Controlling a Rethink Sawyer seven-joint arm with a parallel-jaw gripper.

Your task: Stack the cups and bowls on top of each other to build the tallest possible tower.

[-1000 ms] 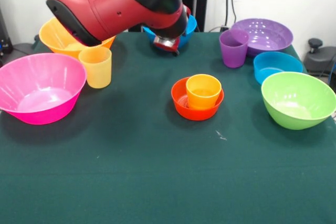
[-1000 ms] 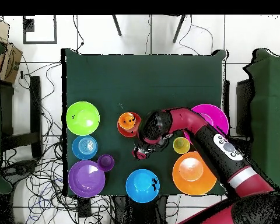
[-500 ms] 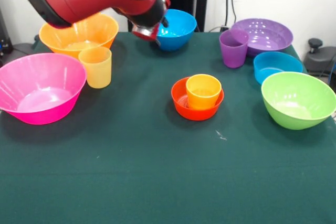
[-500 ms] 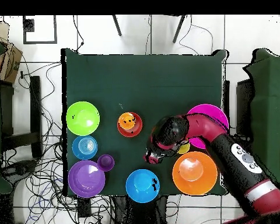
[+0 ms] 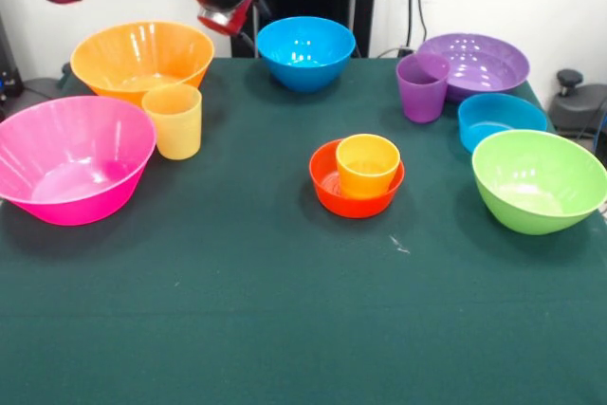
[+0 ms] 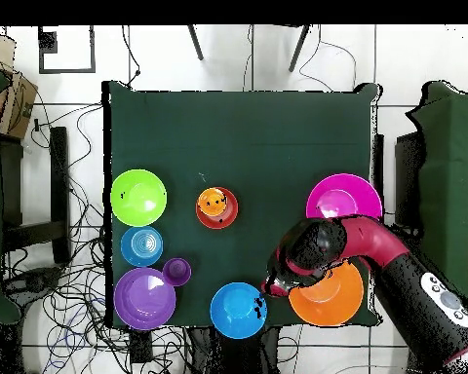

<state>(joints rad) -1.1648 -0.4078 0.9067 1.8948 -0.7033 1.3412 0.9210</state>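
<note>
The tower stands mid-table: the orange cup [image 5: 367,165] sits upright in the small red-orange bowl [image 5: 327,187], also seen from overhead as cup [image 6: 213,202] in bowl [image 6: 224,218]. My gripper [image 5: 226,16] hangs high at the table's far side, between the big yellow bowl [image 5: 142,56] and the medium blue bowl [image 5: 305,52], holding nothing that I can see. In the overhead view the gripper [image 6: 274,285] lies between the blue bowl [image 6: 238,310] and the yellow bowl [image 6: 328,297]. The yellow-orange cup [image 5: 173,120] stands by the big pink bowl [image 5: 57,139]. The purple cup [image 5: 422,87] stands beside the wide purple bowl [image 5: 479,64].
The small blue bowl [image 5: 501,120] and the lime green bowl [image 5: 539,180] sit at the front view's right side. In the overhead view my arm [image 6: 374,255] covers the yellow-orange cup and part of the yellow bowl. Cables lie on the floor around the table.
My arm has drawn back from near the tower toward its base, rising to the front view's upper left. The cups and bowls have not moved.
</note>
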